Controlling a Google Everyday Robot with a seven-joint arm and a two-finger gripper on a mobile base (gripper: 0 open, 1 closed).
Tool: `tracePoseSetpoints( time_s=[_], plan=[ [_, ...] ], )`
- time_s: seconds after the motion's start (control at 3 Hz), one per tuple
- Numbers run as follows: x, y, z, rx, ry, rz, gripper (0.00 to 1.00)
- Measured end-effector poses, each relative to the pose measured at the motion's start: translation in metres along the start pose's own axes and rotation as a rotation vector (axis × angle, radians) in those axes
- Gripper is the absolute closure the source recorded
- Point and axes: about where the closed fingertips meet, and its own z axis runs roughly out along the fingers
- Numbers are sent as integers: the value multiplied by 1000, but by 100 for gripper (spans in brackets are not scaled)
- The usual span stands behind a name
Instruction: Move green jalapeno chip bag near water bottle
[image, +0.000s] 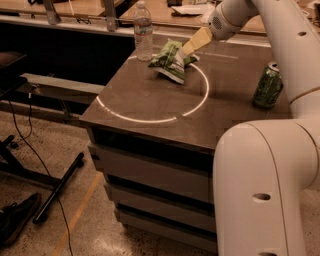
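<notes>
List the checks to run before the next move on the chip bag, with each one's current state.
1. Crinkly light-green chip bag lies on the dark tabletop: ok.
2. Bag sits close to the clear plastic water bottle: ok.
3. Bottle upright: ok.
4. Robot's hand at the bag's far edge, gripping it or not: not gripping.
5. Green metal can stands apart from bag and hand: ok.
</notes>
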Motion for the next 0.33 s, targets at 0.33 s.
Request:
tracePoseSetpoints(
  time_s=[0.33],
  plan=[
    [0,0,0,0,0,0,0]
  ],
)
